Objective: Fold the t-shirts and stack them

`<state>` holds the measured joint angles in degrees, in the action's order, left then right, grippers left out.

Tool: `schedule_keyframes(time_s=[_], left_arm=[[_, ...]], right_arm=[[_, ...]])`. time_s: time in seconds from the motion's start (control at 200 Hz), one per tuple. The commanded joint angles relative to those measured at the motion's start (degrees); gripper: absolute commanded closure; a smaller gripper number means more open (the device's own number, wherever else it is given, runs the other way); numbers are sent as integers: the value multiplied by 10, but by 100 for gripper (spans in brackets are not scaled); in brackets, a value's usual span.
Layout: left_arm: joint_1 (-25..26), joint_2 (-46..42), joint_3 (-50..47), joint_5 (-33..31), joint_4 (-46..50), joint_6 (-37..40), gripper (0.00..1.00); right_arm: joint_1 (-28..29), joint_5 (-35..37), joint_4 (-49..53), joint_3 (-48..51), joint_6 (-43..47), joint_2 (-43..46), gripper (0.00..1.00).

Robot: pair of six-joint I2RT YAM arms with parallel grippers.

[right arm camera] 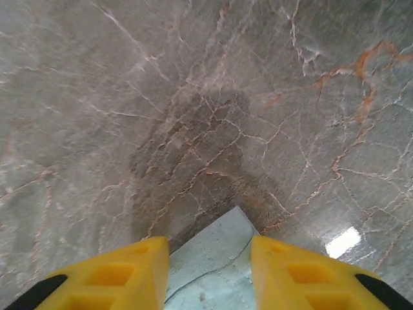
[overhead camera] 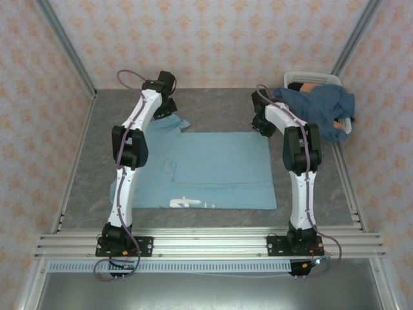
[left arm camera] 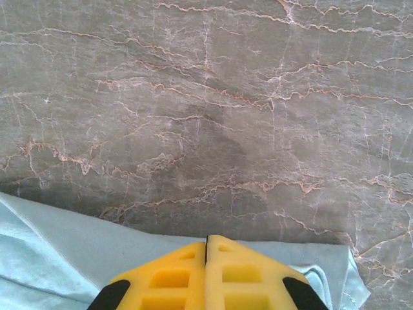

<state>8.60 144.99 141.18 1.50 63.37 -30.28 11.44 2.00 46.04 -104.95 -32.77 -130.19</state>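
Two t-shirts: the sky-blue t-shirt (overhead camera: pixel 213 169) lies flat on the table (overhead camera: pixel 219 110), and the darker t-shirt (overhead camera: pixel 322 106) slumps over the white basket (overhead camera: pixel 316 76) at far right. The cloth looks soft, light and limp, so its far corners are probably the best hold. Left fingers (left arm camera: pixel 171 278) are together over its far left edge; right fingers (right arm camera: pixel 122 271) stand apart astride the far right corner.

Left gripper (left arm camera: pixel 206 240) closed — right gripper (right arm camera: pixel 210 241) jaws apart.

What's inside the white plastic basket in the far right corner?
A dusty-blue t-shirt spills over the rim of the white slatted basket; something tan peeks behind it. Anything underneath is covered.
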Motion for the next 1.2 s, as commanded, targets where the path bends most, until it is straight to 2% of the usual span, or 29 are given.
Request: schedule_keyframes(time_s=[0.0, 0.15, 0.385, 0.781, 1.011, 1.196], left_arm=[[-2, -29, -14, 5, 18, 14, 100], [-2, -38, -22, 5, 21, 19, 100], [-2, -80, -37, -17, 28, 26, 100], [-9, -204, -170, -16, 11, 18, 100], [-23, -288, -260, -24, 9, 24, 100], [-34, -387, -353, -20, 1, 31, 100]], right_arm=[[-2, 21, 45, -32, 0, -22, 64], [-4, 23, 49, -24, -2, -26, 70], [-3, 19, 41, -18, 6, -3, 100], [1, 7, 41, 11, 25, 72, 100], [7, 6, 34, 69, 22, 126, 100], [16, 3, 26, 122, 20, 170, 100]])
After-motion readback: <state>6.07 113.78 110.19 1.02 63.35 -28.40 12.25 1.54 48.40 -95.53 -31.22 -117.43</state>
